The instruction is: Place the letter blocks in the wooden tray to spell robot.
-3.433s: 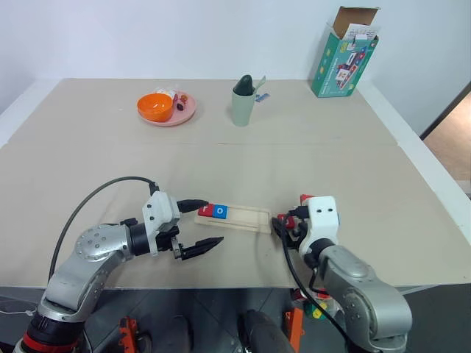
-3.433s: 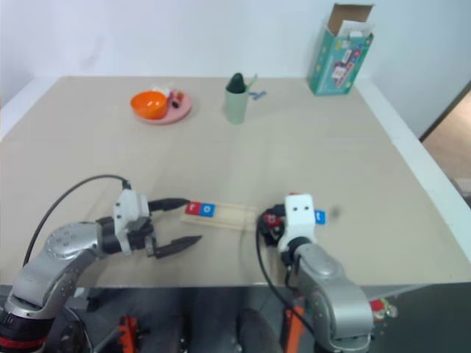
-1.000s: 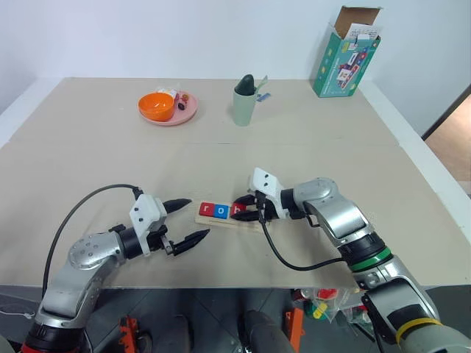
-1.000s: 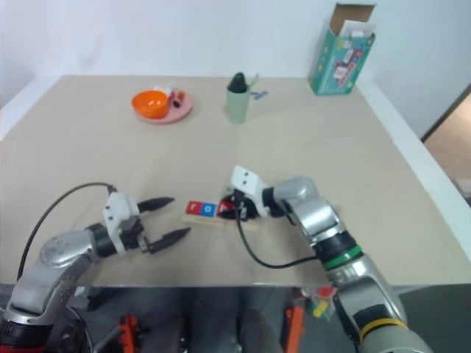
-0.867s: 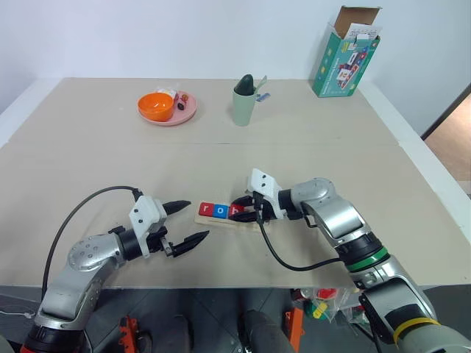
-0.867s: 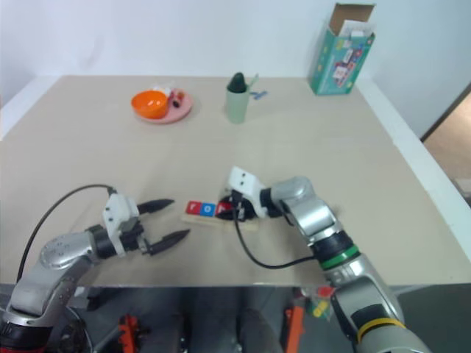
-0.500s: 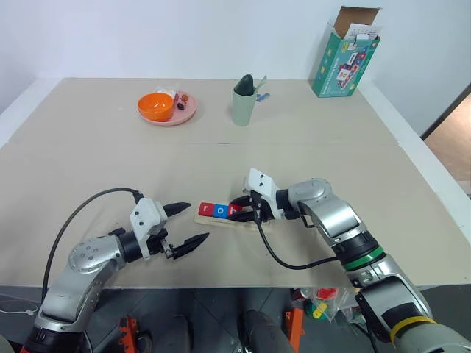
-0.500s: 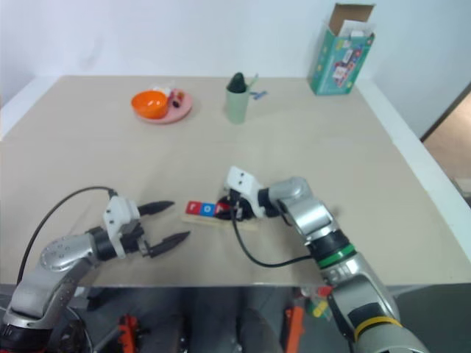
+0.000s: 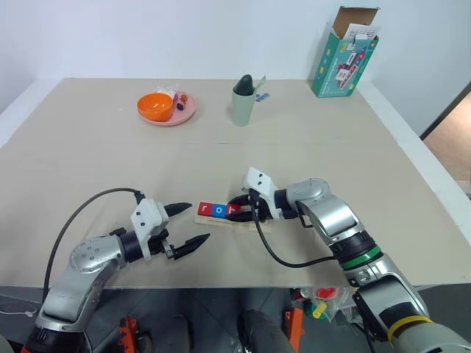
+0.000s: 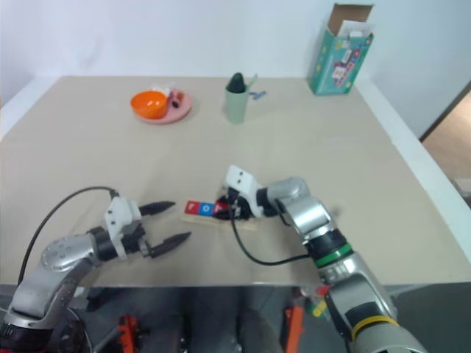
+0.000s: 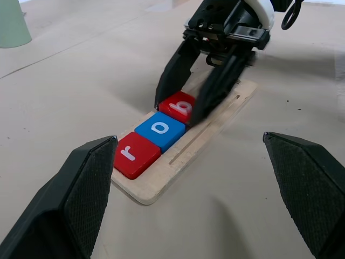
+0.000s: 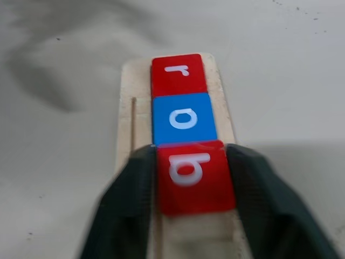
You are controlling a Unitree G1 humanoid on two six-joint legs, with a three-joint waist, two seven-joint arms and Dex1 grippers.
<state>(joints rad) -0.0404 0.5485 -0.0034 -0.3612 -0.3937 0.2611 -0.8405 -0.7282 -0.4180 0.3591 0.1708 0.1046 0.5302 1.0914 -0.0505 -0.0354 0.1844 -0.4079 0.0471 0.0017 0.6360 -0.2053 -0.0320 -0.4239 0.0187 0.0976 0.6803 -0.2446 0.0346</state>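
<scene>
The wooden tray (image 9: 250, 219) lies near the table's front edge. In its groove sit three letter blocks in a row: red r (image 9: 205, 209), blue o (image 9: 219, 210) and red b (image 12: 191, 175). The b lies flat against the o. My right gripper (image 9: 238, 212) reaches in from the right, its fingers (image 12: 135, 194) pressed to both sides of the b. My left gripper (image 9: 199, 222) hovers just left of the tray's end, open, with nothing between its fingers.
At the back stand a pink plate (image 9: 184, 112) with an orange bowl (image 9: 155, 106), a green cup (image 9: 242, 104) and a teal carton (image 9: 344, 53). Black cables loop from both wrists (image 9: 283, 261). The table's front edge runs close below the tray.
Since the earliest frames my right gripper has brought the red b from the tray's right end to the spot beside the o. Over the last second both arms have barely moved.
</scene>
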